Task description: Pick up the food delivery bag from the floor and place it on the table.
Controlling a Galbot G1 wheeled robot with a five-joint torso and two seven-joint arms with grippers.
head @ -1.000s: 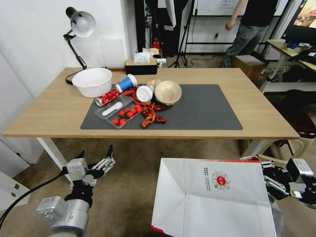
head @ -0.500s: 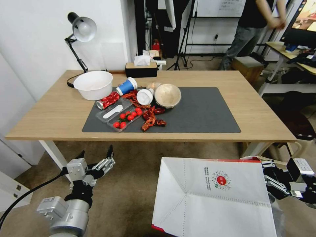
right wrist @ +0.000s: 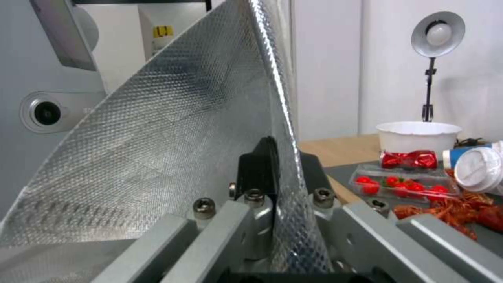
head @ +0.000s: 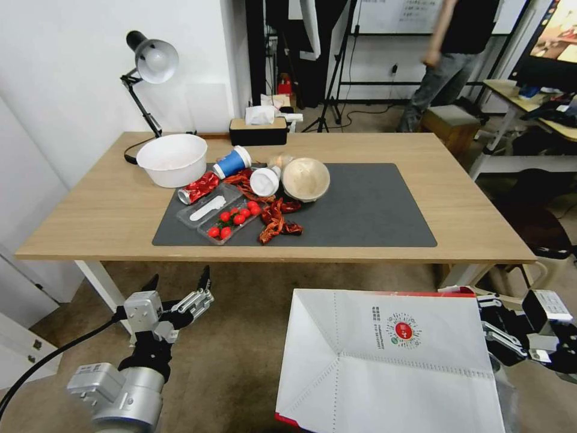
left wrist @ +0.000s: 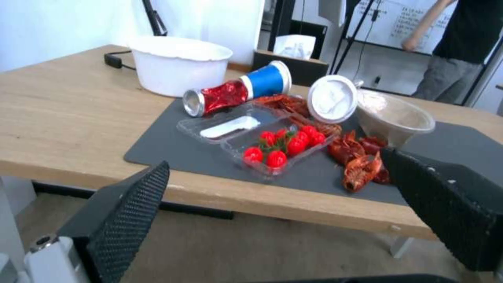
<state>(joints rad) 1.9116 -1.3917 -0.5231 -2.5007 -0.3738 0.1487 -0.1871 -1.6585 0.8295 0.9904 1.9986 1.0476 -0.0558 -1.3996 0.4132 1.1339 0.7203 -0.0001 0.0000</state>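
Head view: the food delivery bag (head: 390, 361) is off the floor (head: 240, 337), carried at the robot's right in front of the near edge of the counter (head: 90, 210). Its white face with the small round red logo is turned up toward the camera, and its upper edge sits higher than the countertop.

Right wrist view: the right end effector (right wrist: 272, 173) is clamped on the bag wall at the rim, with the silver foil lining (right wrist: 173, 129) pinched between its dark pads.

Left end effector (head: 177, 288): fingers apart, holding nothing, hovering at about countertop height at the robot's left, short of the counter edge.

Step in hand: transport. Pickup appears complete; placement is not yet done.

Requirements for the next move, as judged:
- Raise the bag until its base clears the near counter edge.
- Carry it forward over the right part of the dark grey mat (head: 372, 204), which is bare.
- Keep it clear of the bowl (head: 306, 177), the tomato tray (head: 231, 219) and the other litter on the left part of the mat.
- The single rim grip may let the bag swing or tilt.
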